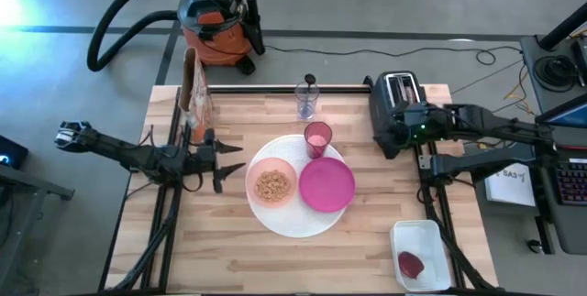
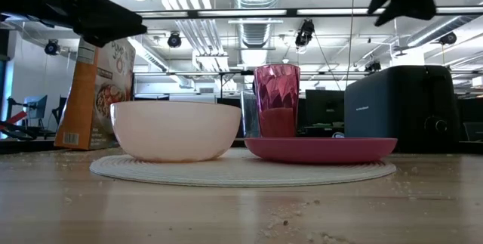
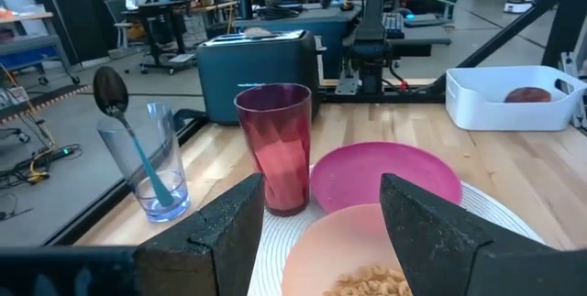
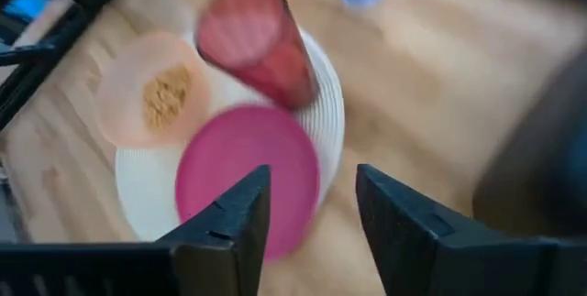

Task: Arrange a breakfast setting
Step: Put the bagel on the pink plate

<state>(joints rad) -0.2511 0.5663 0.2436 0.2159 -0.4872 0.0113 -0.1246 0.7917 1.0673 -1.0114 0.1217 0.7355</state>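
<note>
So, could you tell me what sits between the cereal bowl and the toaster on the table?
In the high view, the magenta plate lies between the pale pink bowl and the toaster, resting on the large white plate; past it, bare wood.

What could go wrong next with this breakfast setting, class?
1. The tall pink cup stands at the white plate's ribbed edge; a nudge might tip it.
2. The spoon leans loosely in the clear glass, so lifting the glass could spill it out.
3. The left pincer is well above the bowl's height and could bump it if lowered.
</note>
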